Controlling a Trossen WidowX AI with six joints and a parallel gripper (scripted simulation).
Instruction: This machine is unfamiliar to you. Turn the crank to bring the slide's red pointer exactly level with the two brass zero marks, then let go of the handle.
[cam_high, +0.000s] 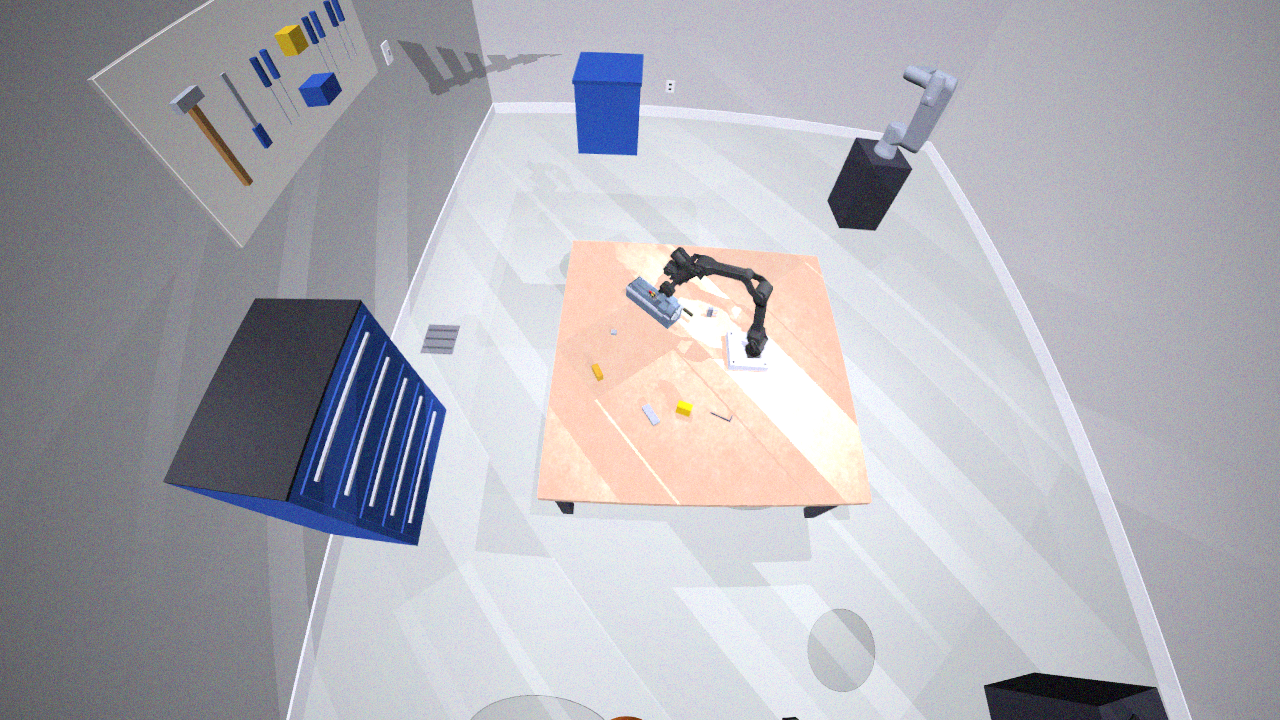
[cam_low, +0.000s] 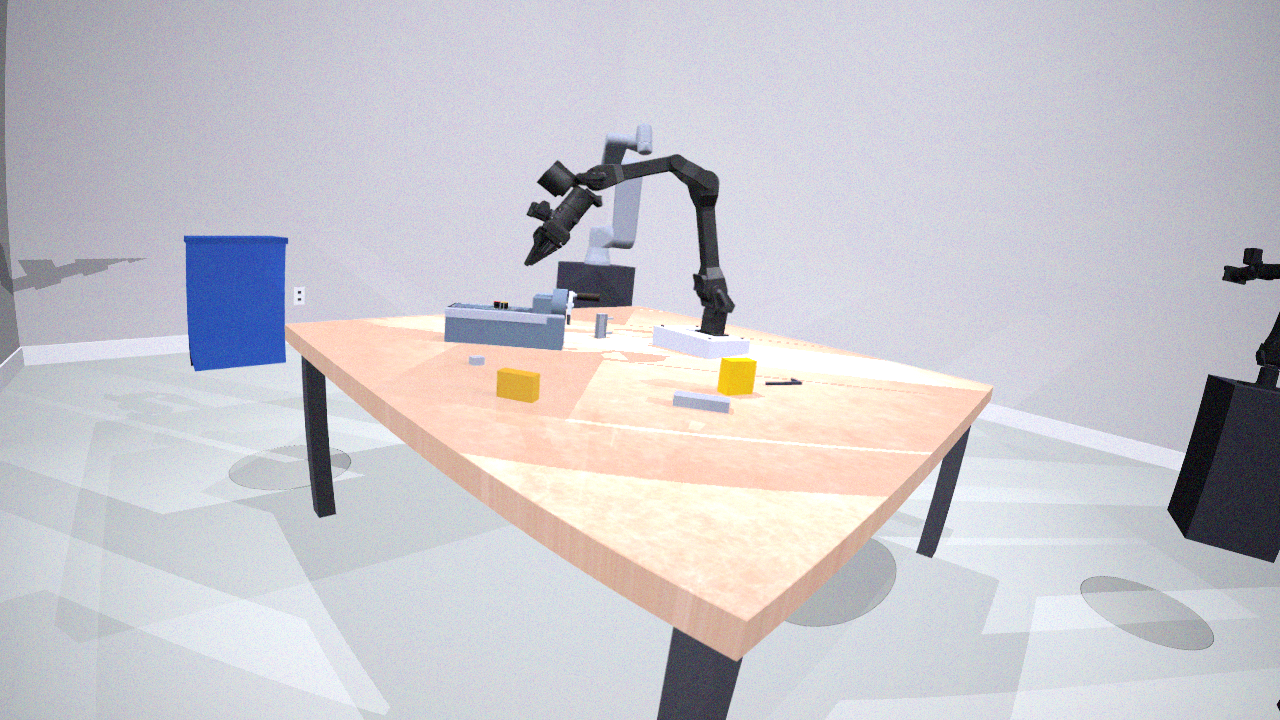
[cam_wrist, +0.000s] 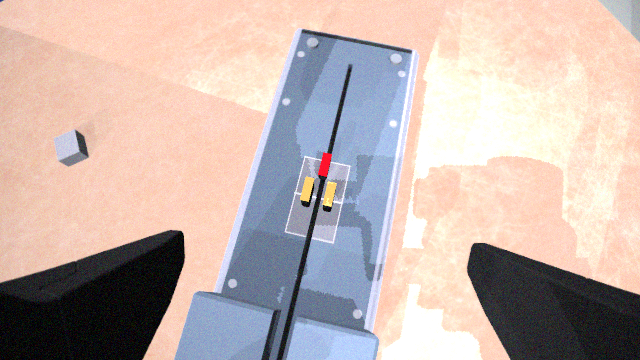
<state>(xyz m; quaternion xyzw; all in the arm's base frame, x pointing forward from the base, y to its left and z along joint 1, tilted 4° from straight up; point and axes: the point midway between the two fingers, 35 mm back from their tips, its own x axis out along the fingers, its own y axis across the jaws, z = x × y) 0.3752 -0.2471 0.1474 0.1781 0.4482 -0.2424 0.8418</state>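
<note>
The tool (cam_high: 666, 290) (cam_low: 529, 260) (cam_wrist: 331, 252) is open, with nothing between its fingers. It is positioned above the machine (cam_high: 640, 292) (cam_low: 505, 328) (cam_wrist: 265, 210) and angled downward, apart from the crank handle (cam_high: 687, 311) (cam_low: 588, 296).

The machine is a long blue-gray unit resting on the table (cam_high: 626, 465) (cam_low: 644, 501) (cam_wrist: 125, 200). A narrow black slot runs lengthwise along its deck. The red pointer (cam_wrist: 325, 165) sits over this slot, beyond the two brass zero marks (cam_wrist: 307, 190) (cam_wrist: 329, 195), on the side away from the raised housing (cam_wrist: 225, 322). Pointer and marks are therefore not level. Reference markings: a white-outlined rectangle, divided by a white cross line, surrounds the brass marks. The dark crank handle projects from the housing end of the machine.

Near the handle end, a gray cylinder (cam_high: 709, 311) (cam_low: 601, 325) stands upright. The arm is mounted on a white base plate (cam_high: 735, 363) (cam_low: 671, 341). A small gray block (cam_high: 613, 332) (cam_low: 476, 360) (cam_wrist: 70, 148) lies to one side of the machine.

Farther out on the table are an orange block (cam_high: 597, 371) (cam_low: 517, 385), a gray bar (cam_high: 650, 414) (cam_low: 701, 402), a yellow block (cam_high: 683, 408) (cam_low: 736, 377) and a thin, dark, bent piece (cam_high: 721, 415) (cam_low: 784, 383). The gray bar lies near the yellow block.
</note>
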